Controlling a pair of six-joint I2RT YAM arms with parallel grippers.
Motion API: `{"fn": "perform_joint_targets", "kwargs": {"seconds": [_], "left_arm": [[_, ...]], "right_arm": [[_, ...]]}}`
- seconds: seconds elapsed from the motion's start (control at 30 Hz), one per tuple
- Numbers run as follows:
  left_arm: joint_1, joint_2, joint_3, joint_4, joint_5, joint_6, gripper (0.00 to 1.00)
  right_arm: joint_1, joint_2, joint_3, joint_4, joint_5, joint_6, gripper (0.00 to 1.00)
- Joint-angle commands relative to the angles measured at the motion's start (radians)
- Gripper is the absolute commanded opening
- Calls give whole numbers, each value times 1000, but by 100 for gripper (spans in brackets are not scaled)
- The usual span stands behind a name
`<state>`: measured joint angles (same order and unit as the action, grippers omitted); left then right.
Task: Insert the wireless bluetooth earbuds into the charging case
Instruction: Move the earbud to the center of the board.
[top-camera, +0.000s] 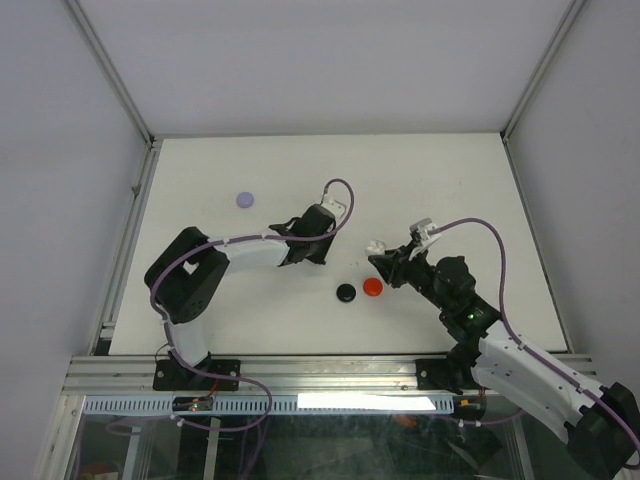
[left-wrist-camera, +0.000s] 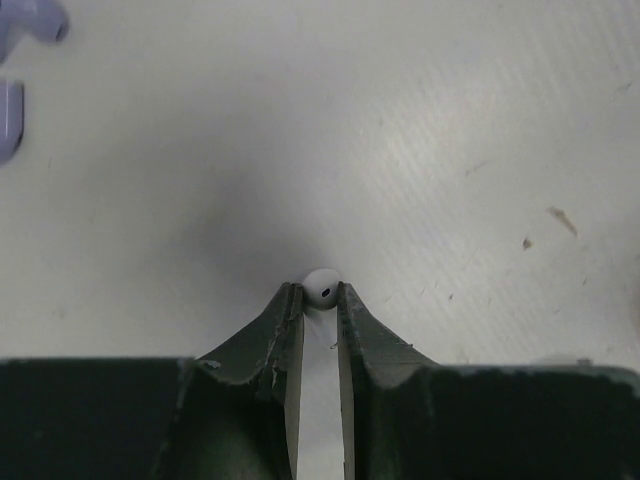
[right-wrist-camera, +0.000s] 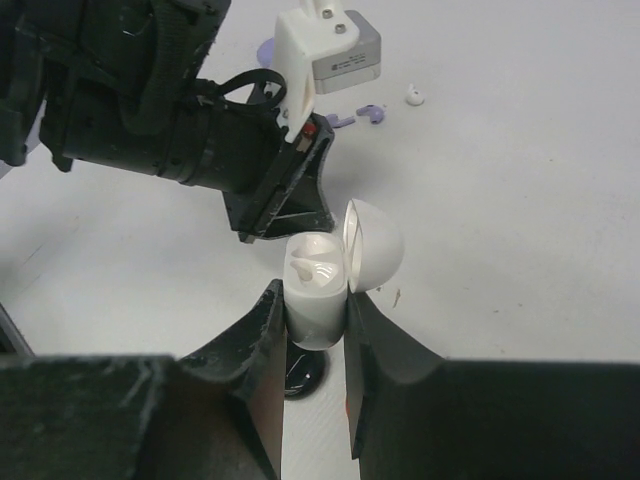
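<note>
My left gripper is shut on a small white earbud, pinched at the very fingertips just above the table; in the top view it sits mid-table. My right gripper is shut on the white charging case, held upright with its lid flipped open to the right. Glossy white shapes show inside the case. In the top view the case is just right of the left gripper. Another white earbud and a lavender earbud lie farther back on the table.
A black round case and a red one lie below the right gripper. A lavender case rests at the back left. A lavender earbud lies at the left wrist view's top-left corner.
</note>
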<state>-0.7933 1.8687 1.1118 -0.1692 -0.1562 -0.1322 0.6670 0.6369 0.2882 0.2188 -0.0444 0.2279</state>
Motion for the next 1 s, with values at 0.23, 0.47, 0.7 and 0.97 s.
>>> {"fn": "perform_joint_targets", "kwargs": {"seconds": [0.23,0.47,0.7,0.97], "left_arm": [[-11,-176,-134,-254,-43,-224,25],[-10,-145,-36,-320,-54,-175,37],[-9,-120,24,-372,-9,-94,34],[0,-72,65,-404,45,-34,33]], "right_arm": [[-4,82,67,108,-120,9,0],[-4,115,81,106,-120,9,0],[-4,116,75,109,-120,9,0],[-3,118,72,113,-120,9,0]]}}
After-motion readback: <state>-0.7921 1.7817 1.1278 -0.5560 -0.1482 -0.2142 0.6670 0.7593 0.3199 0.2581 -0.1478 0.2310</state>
